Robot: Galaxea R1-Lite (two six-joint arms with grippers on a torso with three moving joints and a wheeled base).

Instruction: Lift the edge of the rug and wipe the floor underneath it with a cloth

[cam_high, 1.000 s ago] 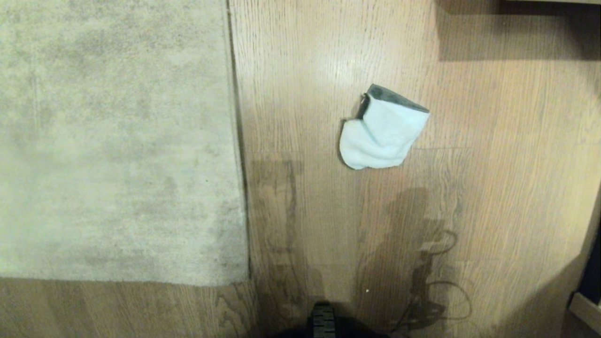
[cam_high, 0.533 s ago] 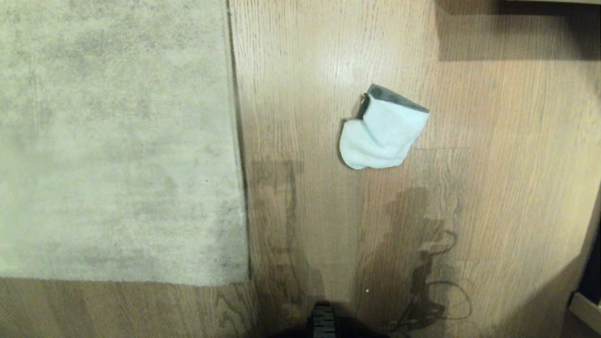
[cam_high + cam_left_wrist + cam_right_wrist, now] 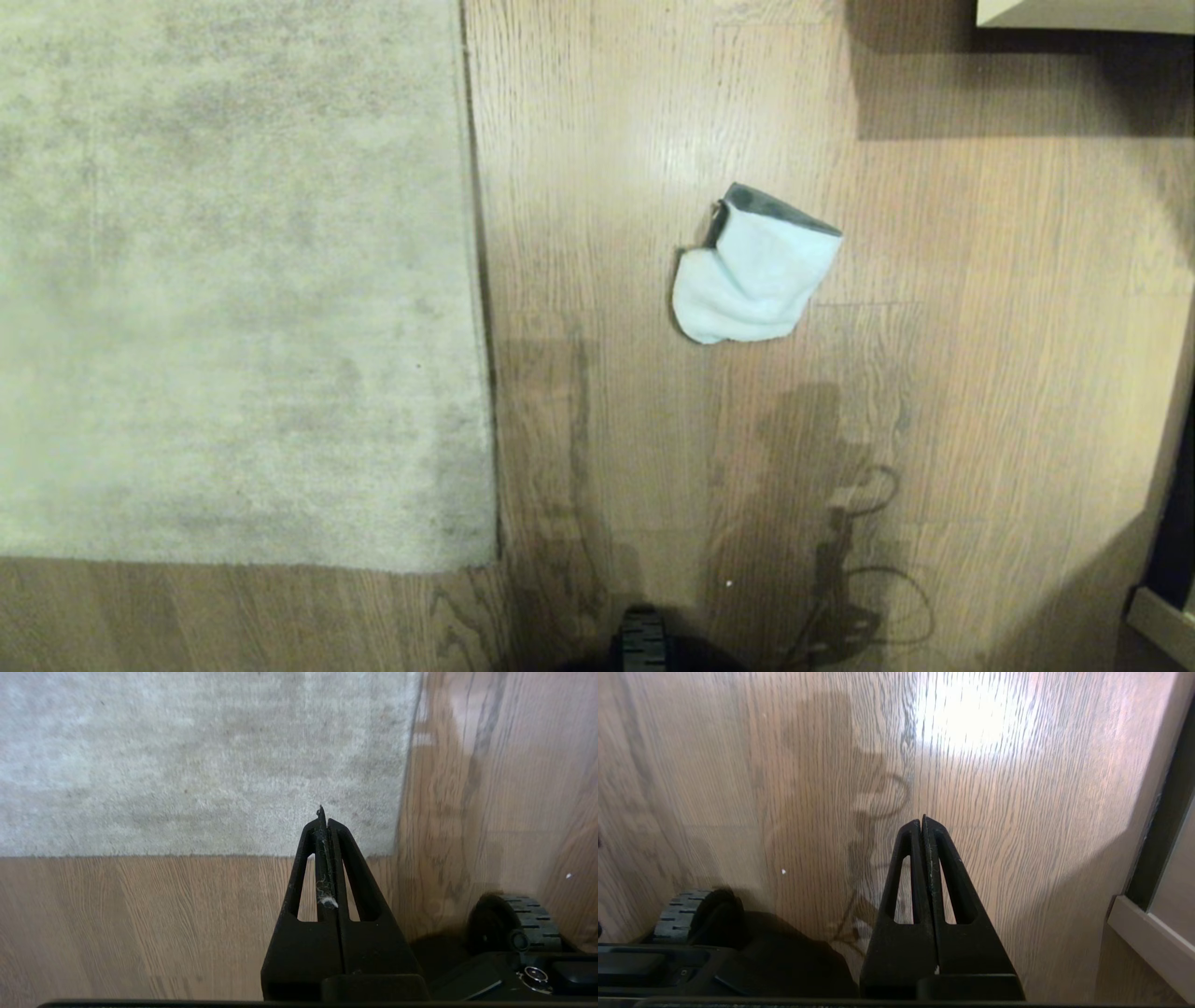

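left hand (image 3: 324, 816) closed, empty, above the rug edge (image 3: 261, 855) corner | right hand (image 3: 923, 823) closed, empty, over bare floor (image 3: 1017, 812) | cloth (image 3: 752, 271) crumpled on floor, well right of rug, apart from both hands

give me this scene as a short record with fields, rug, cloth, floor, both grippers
rug: flat on the floor, corner down, edge not lifted
cloth: crumpled on bare floor, right of the rug, apart from it
left gripper: shut, empty, above the rug corner
right gripper: shut, empty, above bare floor
wiping: not begun
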